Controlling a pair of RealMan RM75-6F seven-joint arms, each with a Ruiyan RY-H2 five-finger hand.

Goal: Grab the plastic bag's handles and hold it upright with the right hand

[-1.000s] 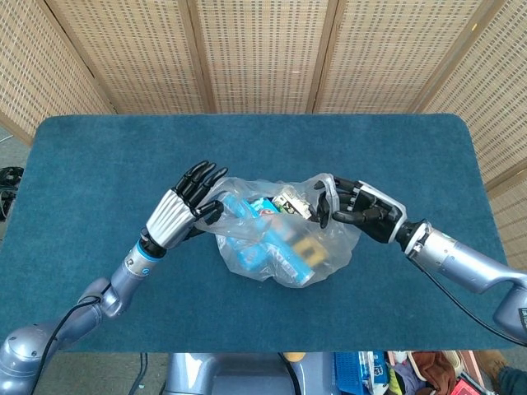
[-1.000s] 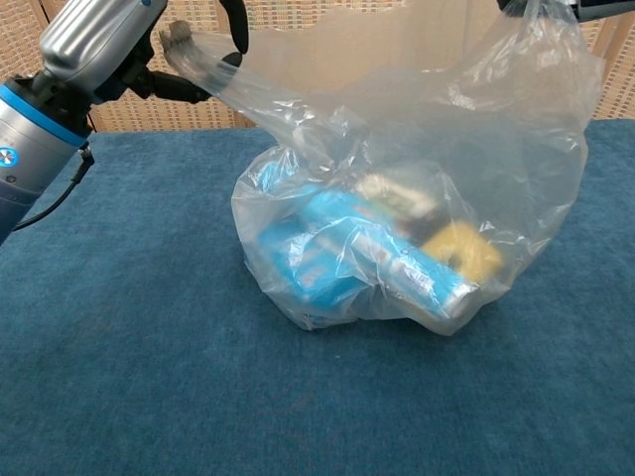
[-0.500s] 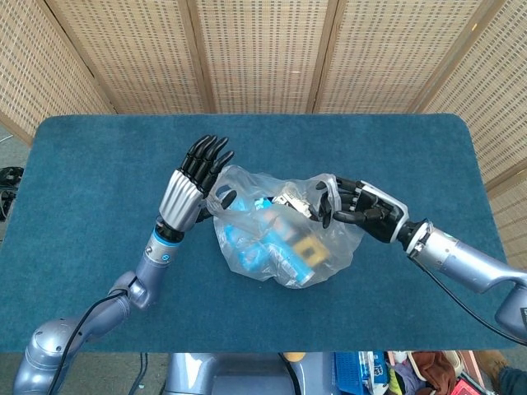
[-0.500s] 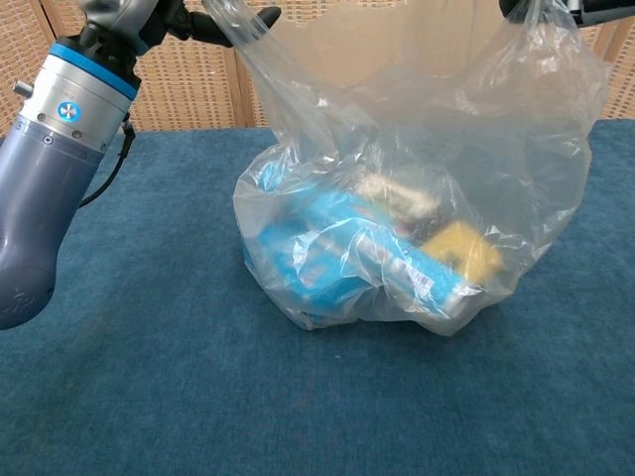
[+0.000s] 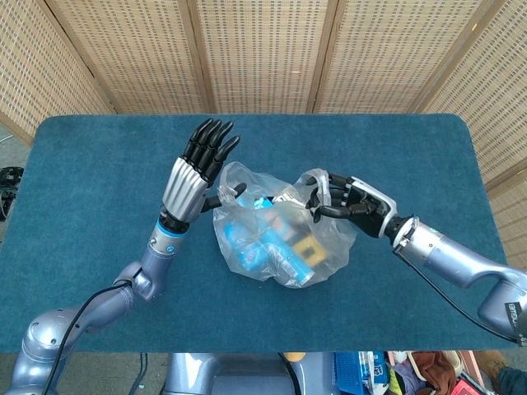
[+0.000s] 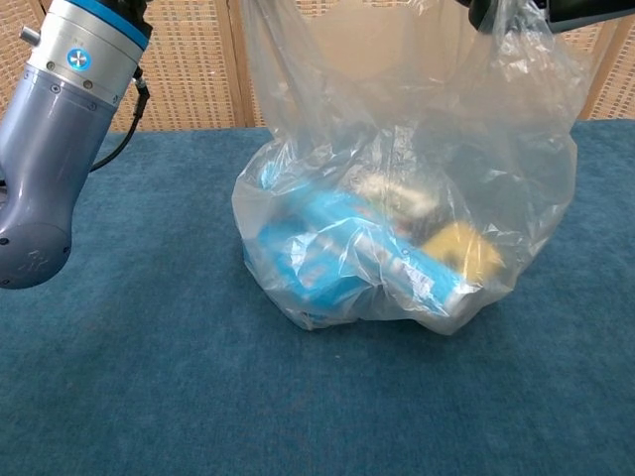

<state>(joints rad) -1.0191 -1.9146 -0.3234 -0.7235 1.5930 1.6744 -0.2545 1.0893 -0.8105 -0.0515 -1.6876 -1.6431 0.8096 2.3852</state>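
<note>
A clear plastic bag [image 5: 276,239] stands mid-table with blue packets and a yellow item inside; in the chest view the plastic bag [image 6: 397,198] is stretched upward. My left hand [image 5: 200,169] is raised at the bag's left side with its fingers straight up, and the thumb holds the left handle [image 5: 233,183]. Only its forearm [image 6: 69,129] shows in the chest view. My right hand [image 5: 350,206] is at the bag's upper right, its fingers curled around the right handle [image 5: 314,185]. The right hand [image 6: 516,12] just shows at the top edge of the chest view.
The blue cloth-covered table [image 5: 99,164] stretches around the bag on all sides. Wicker screen panels [image 5: 263,49] stand behind the far edge. Clutter lies on the floor below the near edge [image 5: 370,370].
My left hand has risen and straightened, pulling the left handle up and in toward the bag's middle. My right hand has shifted slightly left and stayed curled on the right handle.
</note>
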